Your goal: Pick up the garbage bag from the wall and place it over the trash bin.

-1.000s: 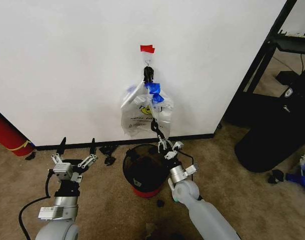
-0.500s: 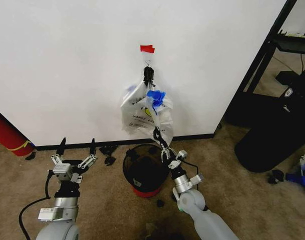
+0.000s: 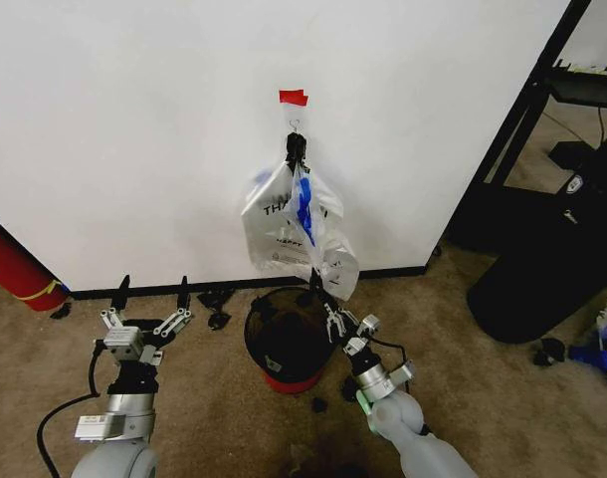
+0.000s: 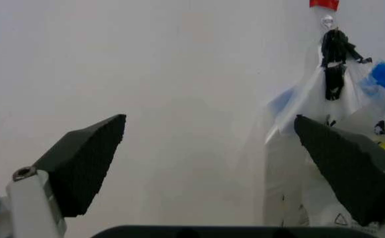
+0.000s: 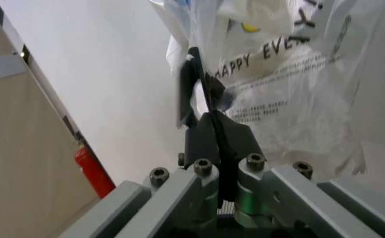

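Head view first: the garbage bag [image 3: 296, 227] hangs on the wall [image 3: 134, 129] from the small hook [image 3: 295, 125] under the red tape [image 3: 294, 97], directly above the trash bin [image 3: 287, 339], which stands on the carpet against the baseboard. What's changed — the right claw [image 3: 316, 282] was up against the front of the bag a second ago and has since dropped back toward the robot; its tips now sit at the bag's lower right corner, just above the bin's rim. The bag has turned too: the blue patch has narrowed to a strip and the print faces differently. It has not come off the hook, so the pick, by my reading, is not done. The left claw [image 3: 150, 299] waits raised in front of the robot, higher than the right, well to the bin's left, fingers spread wide.

Left wrist view: the two dark pads [image 4: 87, 153] stand far apart with bare wall between them, and off to one side it catches the hook, the tape and the black tie at the bag's neck — a closer look at the hanging point than the head gives.

Right wrist view: here the fingers are pressed together right up against the crinkled plastic, print readable, yet whether any film is pinched between them I cannot tell.
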Motion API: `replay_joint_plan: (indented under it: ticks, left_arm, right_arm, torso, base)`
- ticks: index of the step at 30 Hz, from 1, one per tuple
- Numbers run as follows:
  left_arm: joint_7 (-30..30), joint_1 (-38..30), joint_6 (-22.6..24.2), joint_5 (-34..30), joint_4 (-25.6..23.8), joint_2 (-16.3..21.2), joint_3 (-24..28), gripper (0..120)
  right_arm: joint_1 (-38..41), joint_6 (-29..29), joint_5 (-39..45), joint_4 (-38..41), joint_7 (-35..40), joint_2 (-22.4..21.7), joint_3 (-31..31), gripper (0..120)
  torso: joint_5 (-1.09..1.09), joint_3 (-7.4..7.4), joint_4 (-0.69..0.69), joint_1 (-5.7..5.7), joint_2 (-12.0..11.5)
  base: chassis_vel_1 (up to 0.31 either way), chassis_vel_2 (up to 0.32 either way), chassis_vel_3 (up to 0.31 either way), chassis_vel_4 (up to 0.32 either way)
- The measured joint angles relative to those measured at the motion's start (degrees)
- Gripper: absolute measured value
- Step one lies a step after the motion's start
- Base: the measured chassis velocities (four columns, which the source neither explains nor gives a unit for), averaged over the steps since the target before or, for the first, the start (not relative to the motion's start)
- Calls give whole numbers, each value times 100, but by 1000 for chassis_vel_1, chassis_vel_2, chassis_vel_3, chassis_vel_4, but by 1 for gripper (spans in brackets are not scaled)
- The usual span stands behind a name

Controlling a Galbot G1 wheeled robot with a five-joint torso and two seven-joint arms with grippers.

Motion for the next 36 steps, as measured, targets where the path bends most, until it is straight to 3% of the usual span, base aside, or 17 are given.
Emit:
replay_joint_plan:
  ticks: [36]
  left_arm:
    - [-30, -63, -11, -181, 72, 180, -36, 100]
  right_arm:
    - [-481, 146, -189, -450, -757, 80, 272, 0]
  torso:
    - [0, 0, 0, 0, 0]
  base:
    - [0, 0, 0, 0]
